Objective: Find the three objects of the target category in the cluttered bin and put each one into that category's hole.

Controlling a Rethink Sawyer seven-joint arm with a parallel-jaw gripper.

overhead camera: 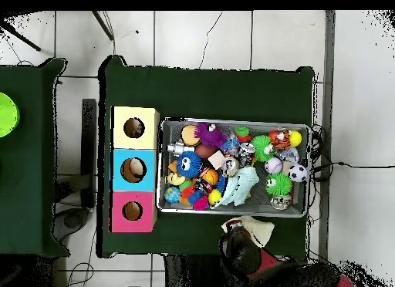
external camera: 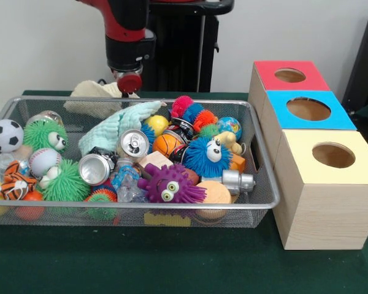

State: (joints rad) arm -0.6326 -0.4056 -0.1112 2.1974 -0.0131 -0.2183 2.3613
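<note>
The wire bin [external camera: 257,177] sits crammed with toys and cans on the green desk [external camera: 172,263], just beside three boxes [external camera: 322,184] with holes. The pincer [external camera: 129,82] hangs behind the bin; whether it's apart, I can't tell.

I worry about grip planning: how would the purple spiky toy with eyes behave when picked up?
The purple spiky toy looks soft and rubbery, so its spikes would probably squash and slip. It seems light. Resting atop clutter near the bin front, it may wobble or roll if nudged.
</note>
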